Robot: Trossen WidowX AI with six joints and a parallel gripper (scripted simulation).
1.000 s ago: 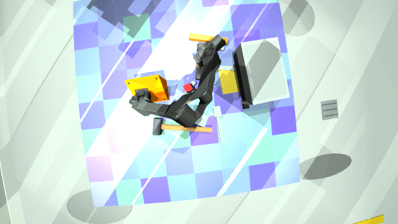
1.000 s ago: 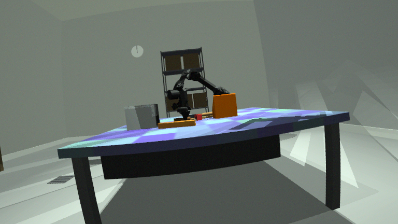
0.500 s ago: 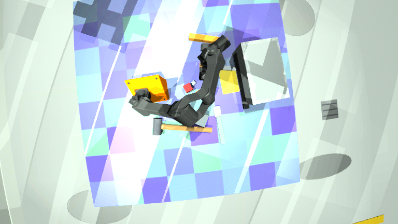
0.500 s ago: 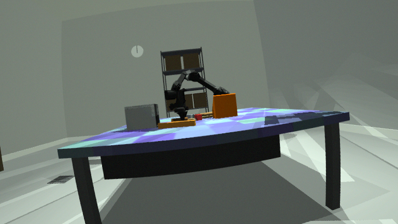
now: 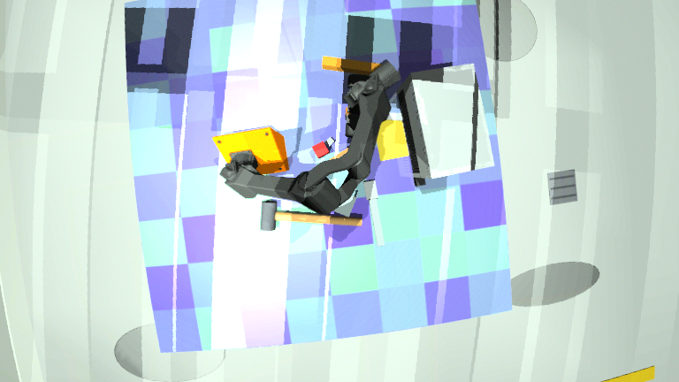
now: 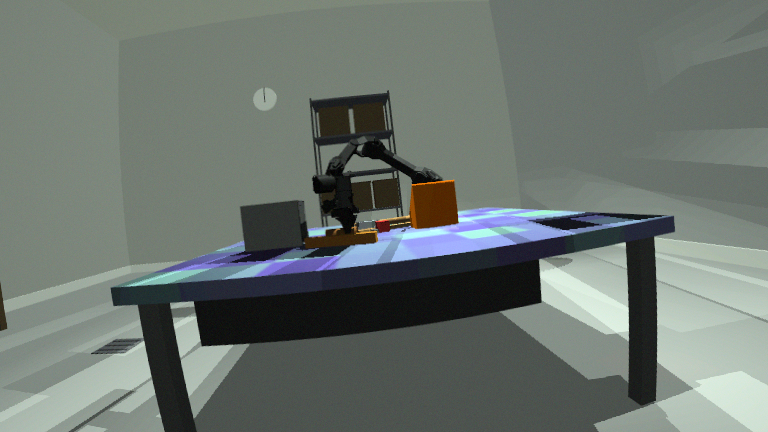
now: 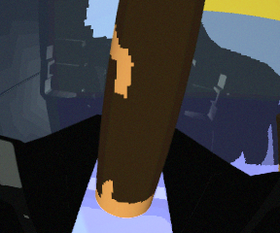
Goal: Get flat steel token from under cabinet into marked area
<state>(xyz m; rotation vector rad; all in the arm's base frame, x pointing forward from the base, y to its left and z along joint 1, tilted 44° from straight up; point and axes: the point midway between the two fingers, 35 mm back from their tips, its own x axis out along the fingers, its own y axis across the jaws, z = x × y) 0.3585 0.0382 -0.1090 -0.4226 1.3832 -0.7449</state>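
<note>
Handle (image 7: pixel 147 97) cut off by top edge — token perhaps hidden

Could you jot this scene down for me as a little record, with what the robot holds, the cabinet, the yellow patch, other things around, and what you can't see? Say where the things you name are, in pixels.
gripper (image 7: pixel 134 128): closed on a wooden handle (image 7: pixel 142 97)
cabinet (image 5: pixel 453 125) (image 6: pixel 271 226): grey box standing on the table (image 5: pixel 355 267) (image 6: pixel 396 263)
yellow patch (image 5: pixel 392 140) (image 7: pixel 262 10): beside the cabinet's slotted side
other things: orange block (image 5: pixel 253 145) (image 6: pixel 434 205) under the arm's base; mallet (image 5: pixel 269 216) lying down; small red item (image 5: pixel 321 148) (image 6: pixel 382 225)
steel token: cannot be made out
far end of handle: cannot tell
</note>
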